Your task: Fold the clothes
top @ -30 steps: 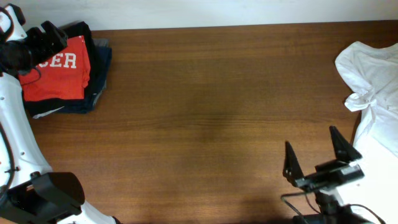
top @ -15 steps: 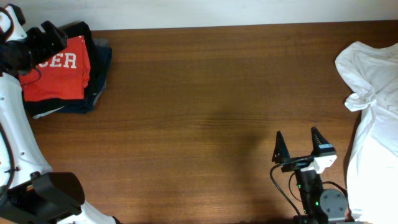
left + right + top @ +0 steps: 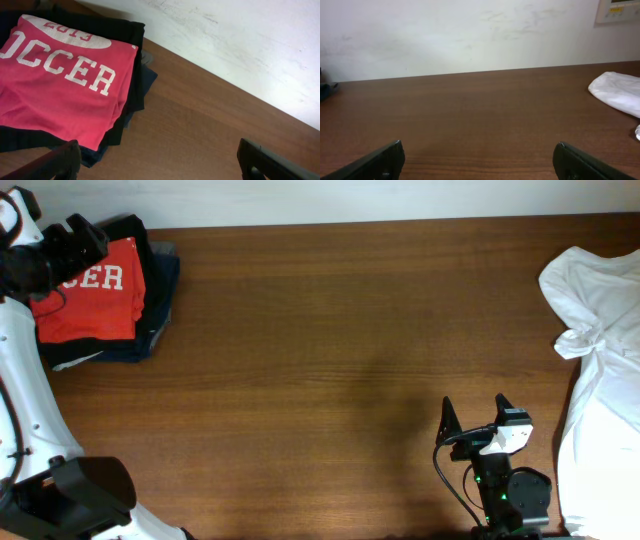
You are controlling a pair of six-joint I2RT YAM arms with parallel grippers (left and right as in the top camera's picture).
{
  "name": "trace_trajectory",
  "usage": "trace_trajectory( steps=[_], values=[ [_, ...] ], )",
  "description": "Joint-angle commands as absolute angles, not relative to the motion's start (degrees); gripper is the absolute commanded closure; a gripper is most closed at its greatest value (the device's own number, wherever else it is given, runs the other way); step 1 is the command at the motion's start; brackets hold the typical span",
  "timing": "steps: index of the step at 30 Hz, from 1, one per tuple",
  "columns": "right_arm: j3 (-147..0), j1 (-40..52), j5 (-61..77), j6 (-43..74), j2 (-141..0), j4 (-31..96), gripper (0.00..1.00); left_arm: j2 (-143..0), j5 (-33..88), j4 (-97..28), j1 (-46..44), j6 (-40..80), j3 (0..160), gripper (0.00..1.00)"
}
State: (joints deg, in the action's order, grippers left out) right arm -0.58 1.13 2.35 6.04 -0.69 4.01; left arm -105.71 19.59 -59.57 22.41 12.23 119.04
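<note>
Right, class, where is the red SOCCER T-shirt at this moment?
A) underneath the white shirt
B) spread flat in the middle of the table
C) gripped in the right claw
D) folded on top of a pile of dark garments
D: the red SOCCER T-shirt lies folded on the dark garments at the left end of the table, far from the white shirt; the right claw is open and empty.
</note>
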Motion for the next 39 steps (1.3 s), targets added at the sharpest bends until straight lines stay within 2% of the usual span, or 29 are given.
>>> trace_trajectory(
  steps=[1,10,14,18,21,22,26,31,33,39],
  values=[
    [-0.3,0.7,1.2,6.3,-0.3,4.4,0.02,-106.1,19.7,-59.5,22.7,12.3,119.2,0.01],
    [-0.3,0.7,1.2,6.3,-0.3,4.4,0.02,-104.7,19.7,-59.5,22.5,12.3,119.2,0.01],
    [-0.3,0.7,1.2,6.3,-0.3,4.4,0.02,-89.2,19.7,-59.5,17.4,12.3,119.2,0.01],
    [-0.3,0.7,1.2,6.3,-0.3,4.4,0.02,-73.0,19.7,-60.0,4.6,12.3,119.1,0.01],
    [-0.3,0.7,1.2,6.3,-0.3,4.4,0.02,-62.9,19.7,-67.8,-3.0,12.3,116.9,0.01],
    [-0.3,0.7,1.2,6.3,-0.3,4.4,0.02,-60.3,19.7,-68.9,-4.2,12.3,115.0,0.01],
    [-0.3,0.7,1.2,6.3,-0.3,4.4,0.02,-43.5,14.7,-68.2,-5.5,12.3,90.9,0.01],
    [-0.3,0.7,1.2,6.3,-0.3,4.4,0.02,-25.8,13.7,-44.9,-5.5,12.3,51.6,0.01],
    [-0.3,0.7,1.2,6.3,-0.3,4.4,0.02,-20.2,10.2,-29.3,-5.5,12.3,34.3,0.01],
    [-0.3,0.7,1.2,6.3,-0.3,4.4,0.02,-11.8,9.0,5.0,-5.7,12.3,8.2,0.01]
  ],
)
